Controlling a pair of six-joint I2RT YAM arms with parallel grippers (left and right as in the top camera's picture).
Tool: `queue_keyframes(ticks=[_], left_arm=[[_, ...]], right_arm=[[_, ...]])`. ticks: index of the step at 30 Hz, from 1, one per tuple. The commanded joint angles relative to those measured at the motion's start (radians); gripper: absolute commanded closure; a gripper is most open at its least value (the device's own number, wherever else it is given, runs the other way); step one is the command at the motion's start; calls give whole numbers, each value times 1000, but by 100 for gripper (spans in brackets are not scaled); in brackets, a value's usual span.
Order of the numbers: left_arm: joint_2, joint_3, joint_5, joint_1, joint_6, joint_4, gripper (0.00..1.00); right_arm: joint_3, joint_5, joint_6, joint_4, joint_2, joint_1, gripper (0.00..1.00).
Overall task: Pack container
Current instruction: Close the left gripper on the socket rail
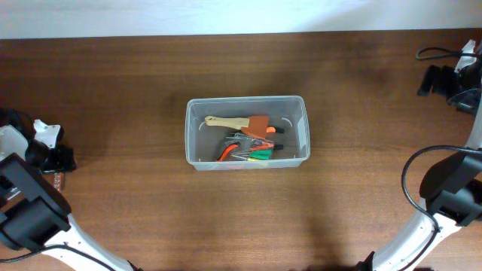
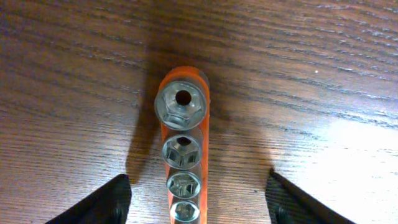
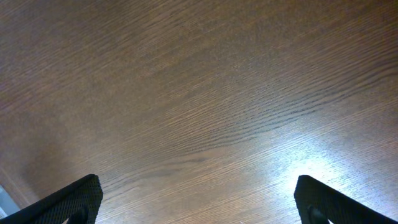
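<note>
Where container [image 1: 246, 98] stood: centre of tabletop [image 1: 151, 75], tools [image 1: 248, 143] inside.
Socket rail [image 2: 183, 149]: by left edge; long axis ran along the gap between the jaws.
Left gripper [image 2: 198, 179]: nearer arm, jaws apart astride rail, not touching.
Right gripper [image 3: 198, 183]: wide open over tabletop.
Bearing: container lay rightward of rail.

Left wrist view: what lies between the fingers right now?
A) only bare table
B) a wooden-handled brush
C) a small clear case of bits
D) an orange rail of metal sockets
D: an orange socket rail carrying a row of hex sockets lies on the wooden table between the fingers of the left gripper, which stand apart on either side of it without touching it.
</note>
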Motion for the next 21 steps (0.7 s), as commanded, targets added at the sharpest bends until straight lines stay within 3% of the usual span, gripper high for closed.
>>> queue_keyframes(ticks=[1,4,9,17,21], left_arm=[[29,-8,-8,5,0,6,36],[29,-8,-8,5,0,6,39],[29,-8,-9,5,0,10,54],[29,-8,-11,5,0,10,60],[29,-8,-11,5,0,10,68]], right_arm=[[-4,-2,5,0,-9,5,1],[-4,-2,5,0,-9,5,1],[-4,-2,5,0,-9,5,1],[-4,-2,5,0,-9,5,1],[-4,-2,5,0,-9,5,1]])
